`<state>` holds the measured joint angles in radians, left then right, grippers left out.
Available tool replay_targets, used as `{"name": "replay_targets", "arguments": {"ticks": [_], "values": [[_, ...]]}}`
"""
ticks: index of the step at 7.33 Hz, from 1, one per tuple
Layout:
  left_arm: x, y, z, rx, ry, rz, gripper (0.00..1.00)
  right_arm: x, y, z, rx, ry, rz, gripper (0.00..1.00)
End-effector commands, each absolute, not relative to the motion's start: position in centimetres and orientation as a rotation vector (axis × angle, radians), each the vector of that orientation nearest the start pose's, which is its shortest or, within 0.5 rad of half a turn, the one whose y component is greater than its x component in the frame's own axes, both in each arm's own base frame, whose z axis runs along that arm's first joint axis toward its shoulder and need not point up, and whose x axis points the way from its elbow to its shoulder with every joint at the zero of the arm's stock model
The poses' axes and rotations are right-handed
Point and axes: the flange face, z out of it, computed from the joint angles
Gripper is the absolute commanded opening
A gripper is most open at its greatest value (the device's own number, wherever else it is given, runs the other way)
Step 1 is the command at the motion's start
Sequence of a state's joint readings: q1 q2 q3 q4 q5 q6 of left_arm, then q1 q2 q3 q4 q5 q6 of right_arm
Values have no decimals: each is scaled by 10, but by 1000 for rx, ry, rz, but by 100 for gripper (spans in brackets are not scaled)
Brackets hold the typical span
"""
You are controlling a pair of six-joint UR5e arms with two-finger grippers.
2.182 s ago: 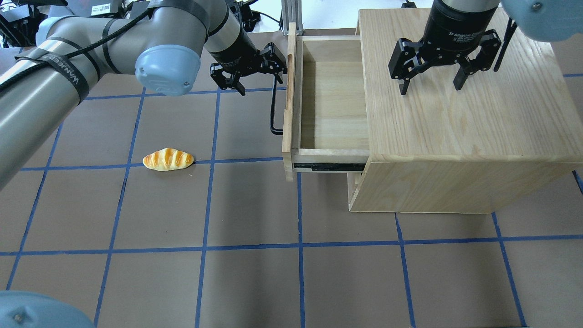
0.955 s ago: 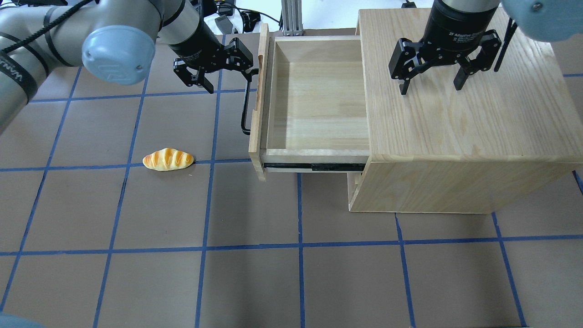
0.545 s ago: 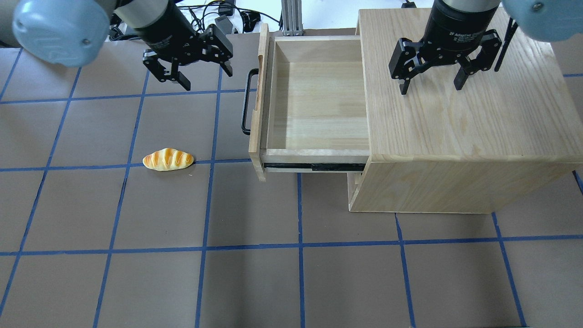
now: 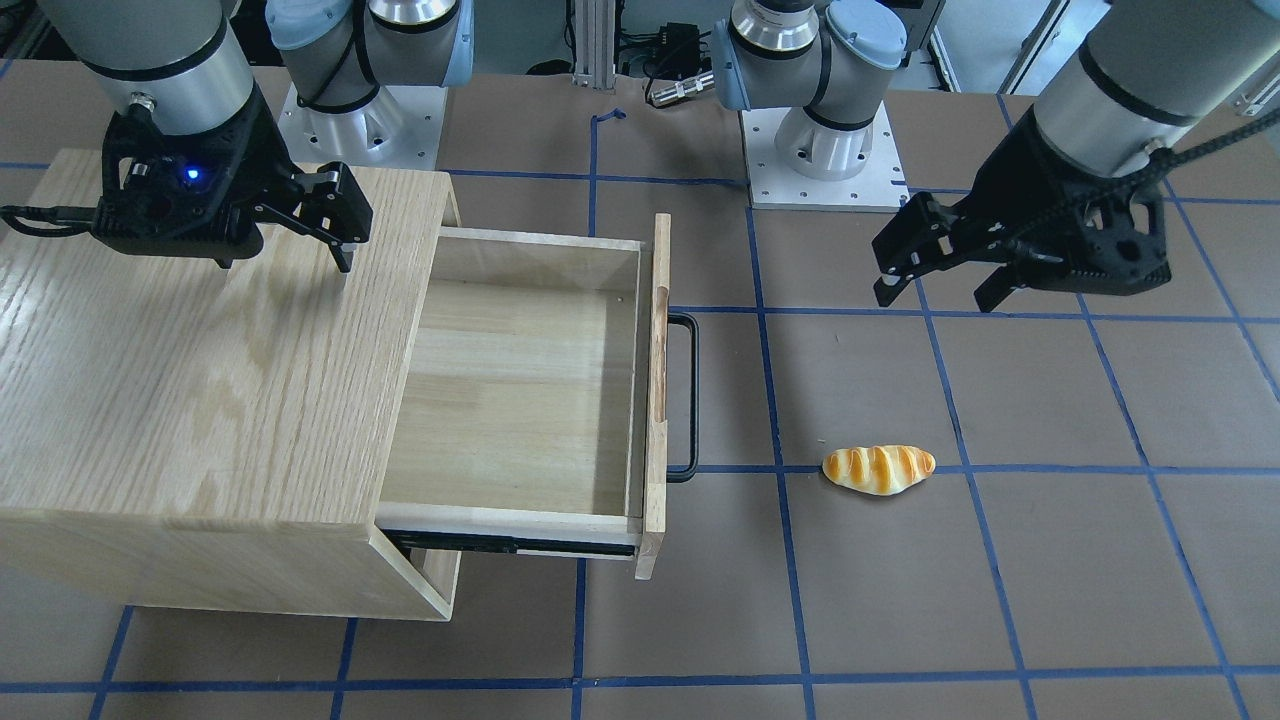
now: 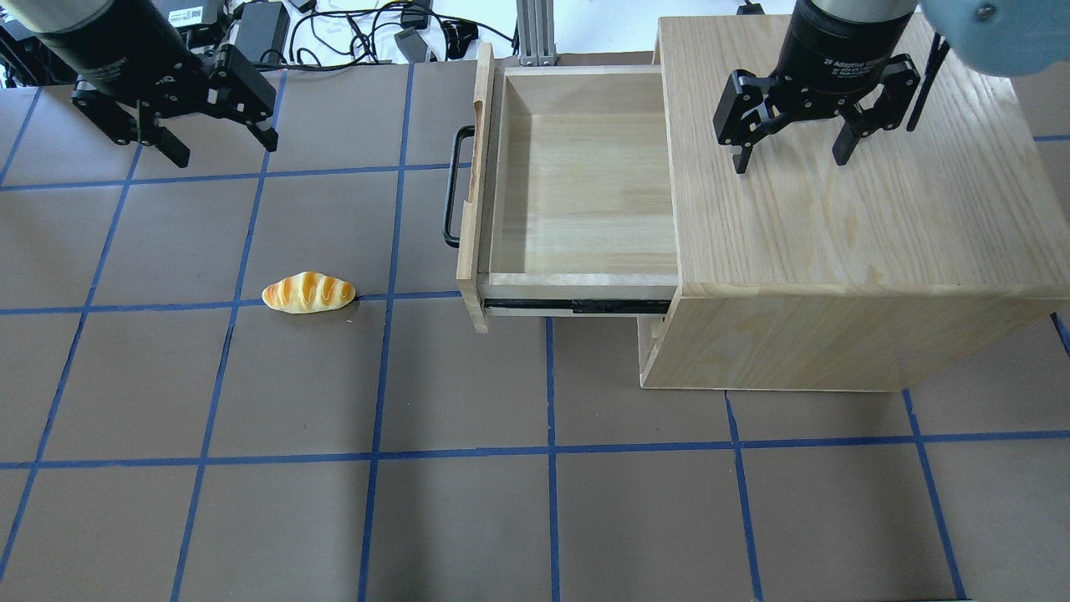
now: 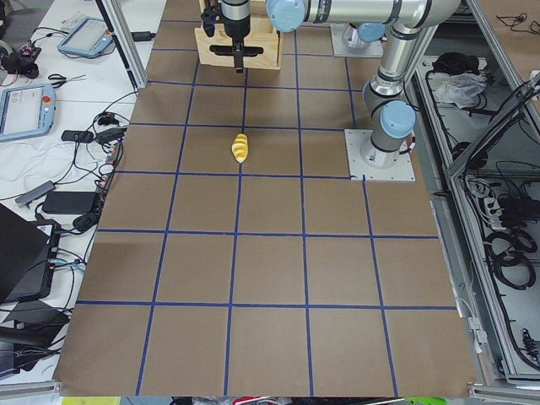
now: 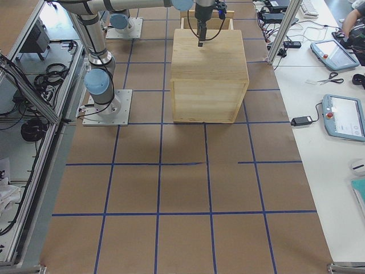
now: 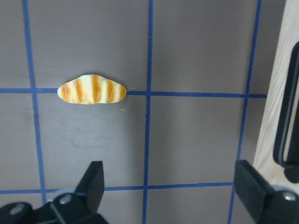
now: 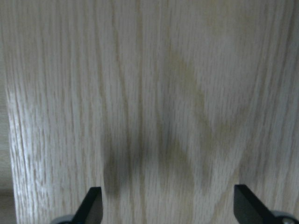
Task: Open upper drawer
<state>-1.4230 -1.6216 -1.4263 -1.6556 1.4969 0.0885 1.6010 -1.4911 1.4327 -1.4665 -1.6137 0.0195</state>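
The upper drawer (image 5: 577,192) (image 4: 520,400) stands pulled far out of the oak cabinet (image 5: 853,209) (image 4: 180,360), its inside empty. Its black bar handle (image 5: 451,187) (image 4: 685,395) is free. My left gripper (image 5: 221,142) (image 4: 940,285) is open and empty, well to the left of the drawer, above the table. In the left wrist view its fingertips (image 8: 96,179) frame the floor, with the handle (image 8: 285,112) at the right edge. My right gripper (image 5: 786,159) (image 4: 290,235) is open and empty just above the cabinet top (image 9: 149,93).
A toy bread roll (image 5: 308,293) (image 4: 878,468) (image 8: 92,88) lies on the brown, blue-taped table left of the drawer. Cables and boxes sit past the table's far edge (image 5: 334,33). The arm bases (image 4: 820,130) stand on the near side of the table.
The drawer slid further out with my left gripper at its handle. Then the left gripper let go and moved away to the left. The right gripper has not moved.
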Motion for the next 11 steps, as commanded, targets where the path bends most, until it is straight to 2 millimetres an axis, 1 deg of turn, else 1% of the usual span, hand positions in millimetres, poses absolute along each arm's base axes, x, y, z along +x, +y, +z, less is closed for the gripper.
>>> {"name": "replay_targets", "arguments": {"ticks": [1, 3, 4, 5, 6, 8, 9, 11], "values": [[-65, -512, 536, -75, 3162, -38, 100, 145, -516, 505, -21, 3185, 72, 100], [-83, -508, 539, -31, 3145, -47, 100, 145, -516, 505, -19, 3185, 72, 100], [-110, -510, 534, 4, 3132, -43, 100, 145, -516, 505, -21, 3185, 72, 100], [-121, -512, 535, -2, 3138, -69, 100, 145, -516, 505, -19, 3185, 72, 100], [-120, -510, 538, -5, 3135, -77, 100, 144, -516, 505, -16, 3185, 72, 100], [-121, -510, 538, -2, 3138, -75, 100, 145, -516, 505, -19, 3185, 72, 100], [-120, -507, 536, -3, 3132, -69, 100, 145, -516, 505, -19, 3185, 72, 100], [-121, -508, 533, -2, 3137, -60, 100, 145, -516, 505, -21, 3185, 72, 100]]}}
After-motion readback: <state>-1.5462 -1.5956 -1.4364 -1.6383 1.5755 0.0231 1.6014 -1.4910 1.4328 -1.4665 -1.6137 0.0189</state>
